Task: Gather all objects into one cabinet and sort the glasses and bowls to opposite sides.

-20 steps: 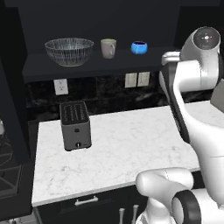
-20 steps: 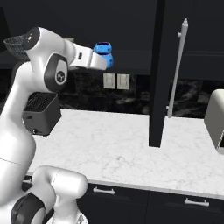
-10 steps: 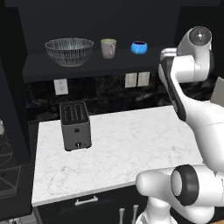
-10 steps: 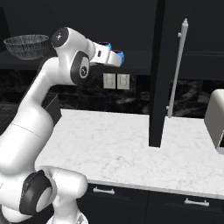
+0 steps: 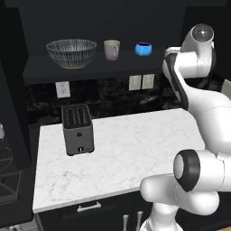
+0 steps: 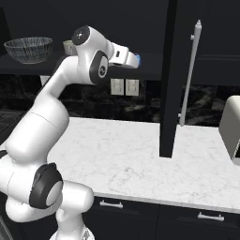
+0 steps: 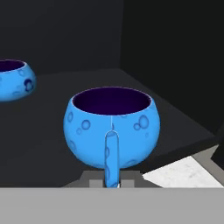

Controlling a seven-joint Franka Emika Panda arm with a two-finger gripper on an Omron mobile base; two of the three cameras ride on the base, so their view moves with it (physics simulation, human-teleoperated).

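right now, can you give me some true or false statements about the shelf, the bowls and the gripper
1. The gripper is shut on a blue bowl by its handle. True.
2. The clear glass bowl sits on the marble counter. False: it stands on the dark cabinet shelf, at its left end.
3. The beige cup stands between the clear glass bowl and a second blue bowl on the shelf. True.
4. The toaster lies tipped on its side. False: it stands upright on the counter.
5. The cabinet door with the white bar handle is closed over the shelf. False: it stands open, edge toward the right base camera.
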